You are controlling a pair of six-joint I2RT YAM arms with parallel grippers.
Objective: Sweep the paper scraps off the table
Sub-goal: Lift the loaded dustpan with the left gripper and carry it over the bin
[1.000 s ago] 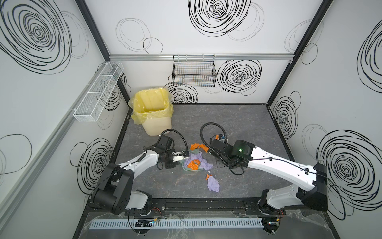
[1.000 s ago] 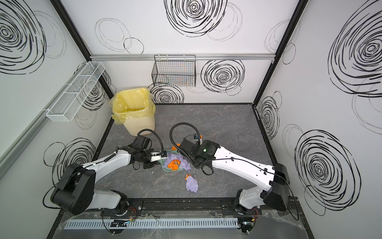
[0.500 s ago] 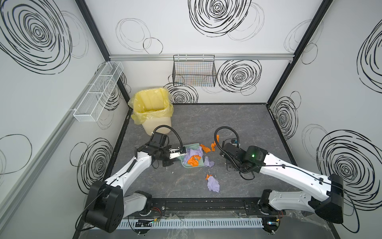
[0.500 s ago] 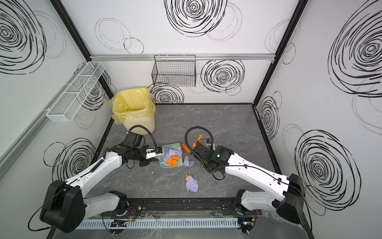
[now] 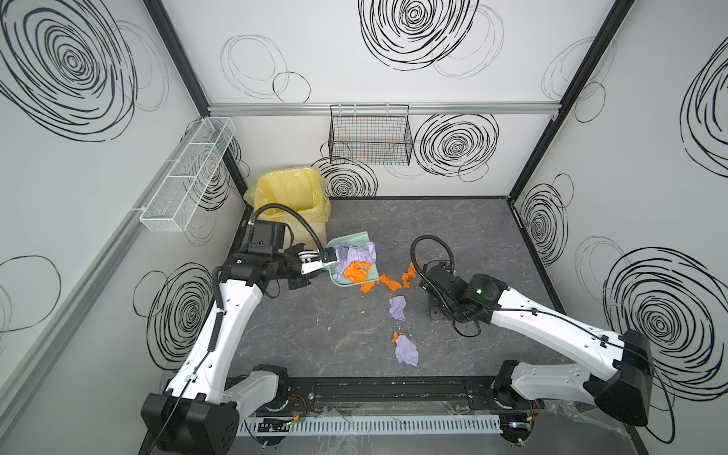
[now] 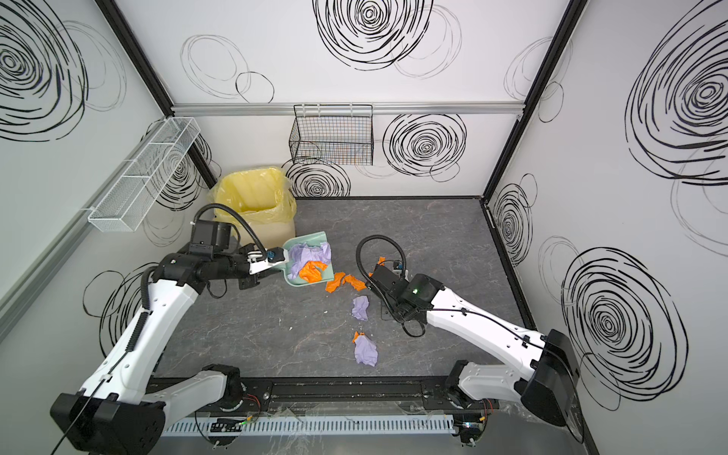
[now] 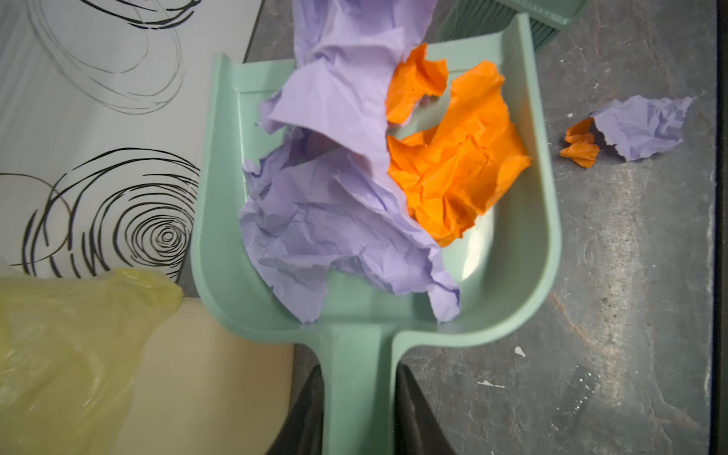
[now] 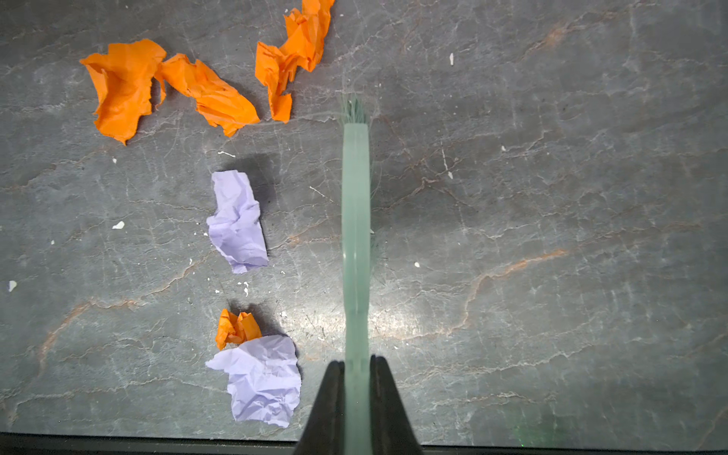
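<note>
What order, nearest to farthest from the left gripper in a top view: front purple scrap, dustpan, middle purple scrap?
1. The dustpan, held in the left gripper.
2. The middle purple scrap, mid-table.
3. The front purple scrap, near the front rim.

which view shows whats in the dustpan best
The left wrist view: the dustpan fills the frame, lavender and orange paper scraps piled inside, jaws of the left gripper closed on its handle. Both top views show it small, near the bin. The right wrist view misses it.
</note>
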